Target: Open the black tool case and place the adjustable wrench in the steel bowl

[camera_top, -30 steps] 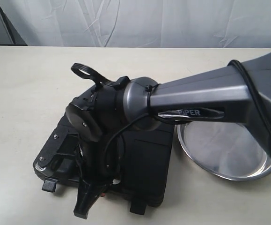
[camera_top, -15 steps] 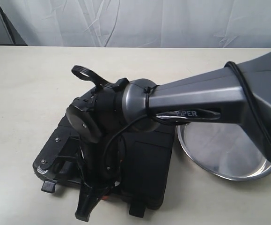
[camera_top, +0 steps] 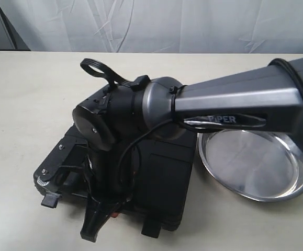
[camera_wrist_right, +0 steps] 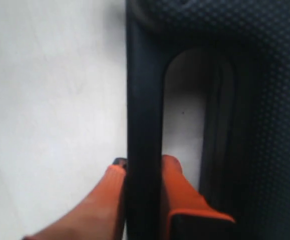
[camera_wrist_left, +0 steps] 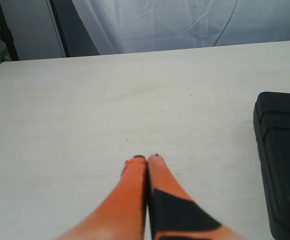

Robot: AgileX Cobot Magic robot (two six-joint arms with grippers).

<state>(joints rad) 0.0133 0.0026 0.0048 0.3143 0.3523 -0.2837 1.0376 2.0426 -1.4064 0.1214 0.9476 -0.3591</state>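
Note:
The black tool case [camera_top: 167,178] lies on the table with its lid down. My right arm reaches across it. In the right wrist view the right gripper [camera_wrist_right: 143,162] is shut on the case's handle bar [camera_wrist_right: 143,100], with one orange finger [camera_wrist_right: 177,180] inside the handle opening and the other outside it. The steel bowl [camera_top: 256,162] stands just right of the case with nothing in it. No adjustable wrench is in view. My left gripper [camera_wrist_left: 147,157] hovers shut over bare table with nothing in it, and the case [camera_wrist_left: 282,165] lies off to its side.
The right forearm [camera_top: 229,104] hangs over the case and the bowl's far rim. A white curtain [camera_top: 156,23] hangs behind the table's far edge. Two latches [camera_top: 151,230] stick out from the case's front edge.
The right forearm has shifted up and to the right, uncovering more of the bowl. The wrist has risen a little and the case's left corner has moved slightly left.

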